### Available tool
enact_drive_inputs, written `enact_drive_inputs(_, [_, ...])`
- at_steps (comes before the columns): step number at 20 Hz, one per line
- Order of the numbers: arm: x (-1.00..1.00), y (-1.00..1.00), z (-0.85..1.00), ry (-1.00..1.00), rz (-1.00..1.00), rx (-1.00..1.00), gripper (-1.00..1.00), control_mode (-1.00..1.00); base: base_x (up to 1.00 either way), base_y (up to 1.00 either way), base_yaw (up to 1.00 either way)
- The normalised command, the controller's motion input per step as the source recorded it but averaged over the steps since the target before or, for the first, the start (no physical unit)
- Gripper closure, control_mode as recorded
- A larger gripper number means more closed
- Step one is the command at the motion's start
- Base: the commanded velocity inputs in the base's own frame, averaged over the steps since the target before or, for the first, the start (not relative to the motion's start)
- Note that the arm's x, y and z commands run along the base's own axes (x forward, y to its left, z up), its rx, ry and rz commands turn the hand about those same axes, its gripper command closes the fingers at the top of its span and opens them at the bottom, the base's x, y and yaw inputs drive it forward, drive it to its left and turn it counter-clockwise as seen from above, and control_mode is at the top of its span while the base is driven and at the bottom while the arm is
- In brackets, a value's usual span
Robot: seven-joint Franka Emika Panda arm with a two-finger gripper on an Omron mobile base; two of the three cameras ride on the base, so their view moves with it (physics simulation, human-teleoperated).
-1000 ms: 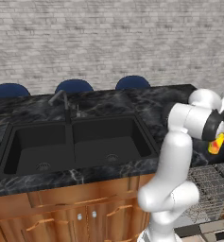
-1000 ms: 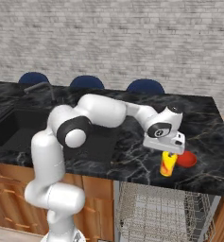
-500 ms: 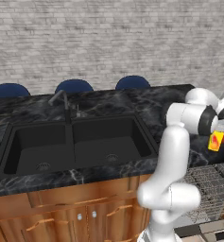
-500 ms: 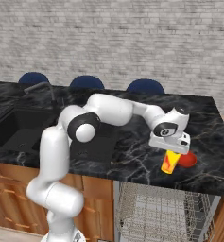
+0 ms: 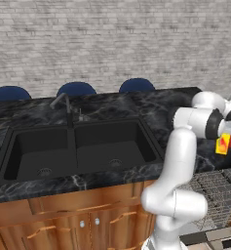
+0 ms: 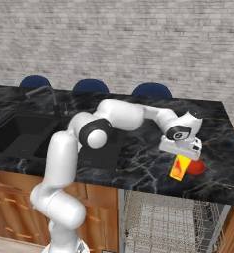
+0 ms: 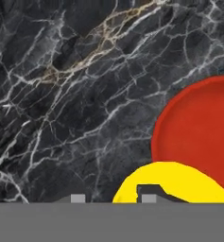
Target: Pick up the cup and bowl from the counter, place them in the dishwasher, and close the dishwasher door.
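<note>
Since a second ago I am seeing the arm reaching further out along the counter [image 6: 138, 168], carrying the gripper [image 6: 181, 157] away from the sink and slightly further to the right, and the yellow cup [image 6: 179, 167] is going along with it, hanging tilted just below the hand. In the right base view the cup is sitting directly under the gripper with its top tucked between the fingers, so I am reading the jaws as closing onto the cup, though I cannot make out the contact itself. The red bowl [image 6: 195, 167] is lying on the counter just beside the cup, on its right, near the front edge of the slab. In the hand view I am looking down at the veined marble [image 7: 75, 94], with the bowl [image 7: 198, 127] filling the right side and the cup's yellow rim [image 7: 170, 177] sitting at the bottom, overlapping the bowl's lower edge, one fingertip [image 7: 149, 191] showing dark against the yellow. In the left base view the cup [image 5: 224, 144] is peeking out beside the arm's dark wrist joint at the right edge. Below the counter the dishwasher [image 6: 168, 222] is standing open with its grey wire rack pulled out, right beneath the cup and bowl. The black double sink [image 5: 78, 149] is lying well to the left of the arm.
</note>
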Motion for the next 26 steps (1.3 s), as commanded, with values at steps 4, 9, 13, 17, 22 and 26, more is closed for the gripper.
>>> enact_drive_inputs(4, [-0.27, 0.09, 0.0, 0.0, 0.0, 0.07, 1.0, -1.0, 0.0, 0.0, 0.0])
enact_drive_inputs(9, [-0.5, 0.21, 0.11, -0.1, 0.0, 0.0, 1.0, -1.0, 0.0, 0.0, 0.0])
enact_drive_inputs(13, [-0.61, 0.25, 0.5, -0.26, 0.0, -0.06, 1.0, -1.0, 0.0, 0.0, 0.0])
enact_drive_inputs(17, [-0.53, 0.21, 0.38, -0.27, 0.0, -0.05, 1.0, -1.0, 0.0, 0.0, 0.0])
enact_drive_inputs(22, [-0.41, 0.11, 0.05, -0.2, 0.0, 0.0, 1.0, -1.0, 0.0, 0.0, 0.0])
enact_drive_inputs(26, [-0.45, 0.04, 0.0, -0.15, -0.07, 0.05, 1.0, -1.0, 0.0, 0.0, 0.0])
